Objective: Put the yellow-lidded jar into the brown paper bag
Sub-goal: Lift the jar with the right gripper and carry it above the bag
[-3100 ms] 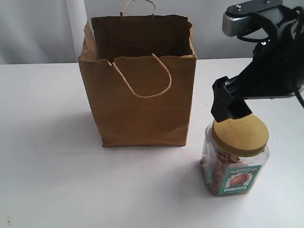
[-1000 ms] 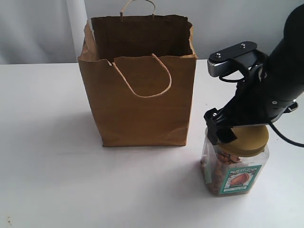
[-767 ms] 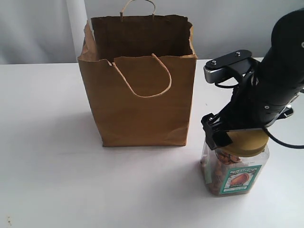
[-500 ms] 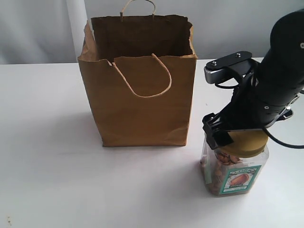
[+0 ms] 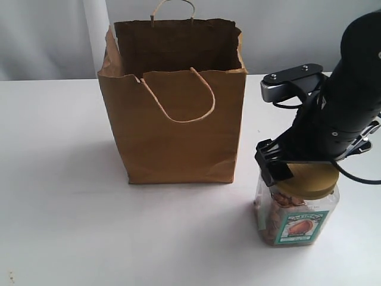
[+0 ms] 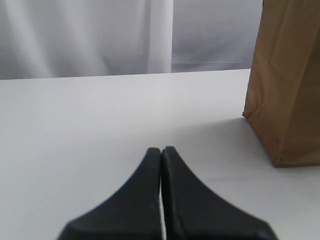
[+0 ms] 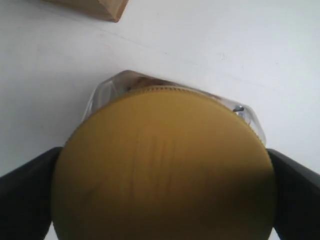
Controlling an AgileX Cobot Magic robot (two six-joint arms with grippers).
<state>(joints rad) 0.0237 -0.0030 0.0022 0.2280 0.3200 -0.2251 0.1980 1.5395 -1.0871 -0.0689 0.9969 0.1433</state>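
Note:
The yellow-lidded jar (image 5: 296, 217) stands on the white table to the right of the brown paper bag (image 5: 178, 137), a small gap apart from it. Brown nuts and a teal-and-white label show through its clear wall. My right gripper (image 5: 297, 171) sits over it from above, with a black finger (image 7: 30, 185) pressed against each side of the mustard lid (image 7: 162, 165). The bag stands upright with its mouth open and its cord handles up. My left gripper (image 6: 161, 150) is shut and empty, low over the table, with the bag's side (image 6: 287, 85) ahead of it.
The white table (image 5: 59, 196) stretches bare to the left of and in front of the bag. A pale curtain (image 5: 53, 36) hangs behind the table. The right arm's black body (image 5: 345, 101) hangs over the table's right side.
The right arm came down from above the jar and its fingers settled around the lid. In the last half second the jar and gripper shifted slightly right.

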